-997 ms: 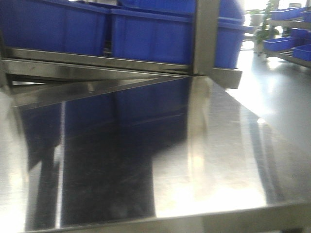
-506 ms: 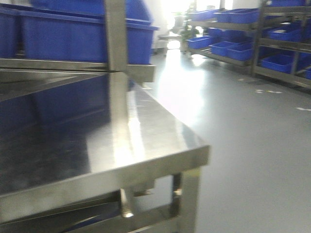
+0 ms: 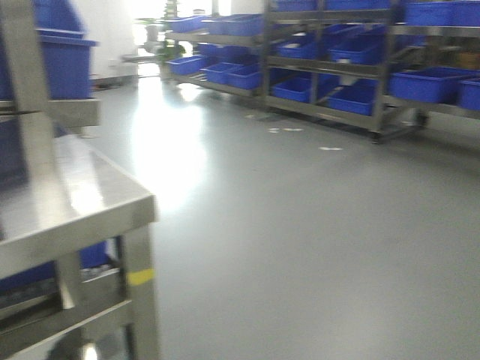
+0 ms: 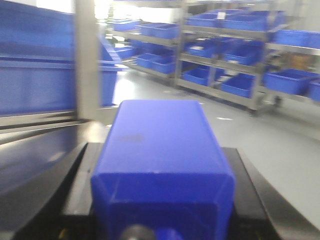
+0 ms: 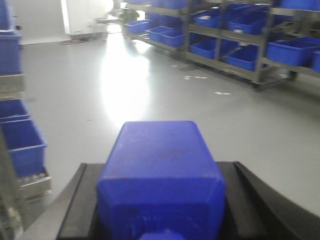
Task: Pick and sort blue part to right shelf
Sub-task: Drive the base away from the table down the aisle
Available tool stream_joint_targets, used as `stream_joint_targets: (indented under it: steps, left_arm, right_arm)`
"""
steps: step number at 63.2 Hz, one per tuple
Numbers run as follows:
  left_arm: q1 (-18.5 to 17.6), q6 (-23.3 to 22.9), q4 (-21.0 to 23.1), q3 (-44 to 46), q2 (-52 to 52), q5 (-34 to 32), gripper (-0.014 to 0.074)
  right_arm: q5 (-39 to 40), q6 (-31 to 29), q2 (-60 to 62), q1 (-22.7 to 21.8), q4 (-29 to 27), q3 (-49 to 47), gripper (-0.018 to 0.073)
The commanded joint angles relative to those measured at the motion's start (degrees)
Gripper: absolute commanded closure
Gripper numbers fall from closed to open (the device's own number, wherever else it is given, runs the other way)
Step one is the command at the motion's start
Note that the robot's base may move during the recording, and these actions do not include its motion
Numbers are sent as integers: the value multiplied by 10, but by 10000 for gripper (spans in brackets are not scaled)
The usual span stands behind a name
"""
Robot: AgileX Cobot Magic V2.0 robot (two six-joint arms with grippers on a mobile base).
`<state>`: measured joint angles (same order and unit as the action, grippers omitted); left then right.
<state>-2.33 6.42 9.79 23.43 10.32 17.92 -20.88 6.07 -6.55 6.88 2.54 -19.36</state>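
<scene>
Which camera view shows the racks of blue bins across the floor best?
The front view: the racks stand unobstructed. The wrist views show them only above the left blue block and right blue block.

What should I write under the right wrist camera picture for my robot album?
The right gripper holds the blue part above a grey floor, with racks of blue bins behind.
</scene>
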Motion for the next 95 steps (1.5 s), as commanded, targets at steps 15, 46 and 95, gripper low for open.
stream_joint_targets:
  steps: [15,46,95]
  left_arm:
    - [0,0,3,17,6,-52,316]
    - [0,0,3,17,6,-52,316]
    - [0,0,3,17,6,-52,316]
  right_arm:
    - [53,-4,-6,-4,8,-16,112]
    - [53,-4,-6,-4,8,-16,112]
    - [53,-4,-6,-4,8,-16,112]
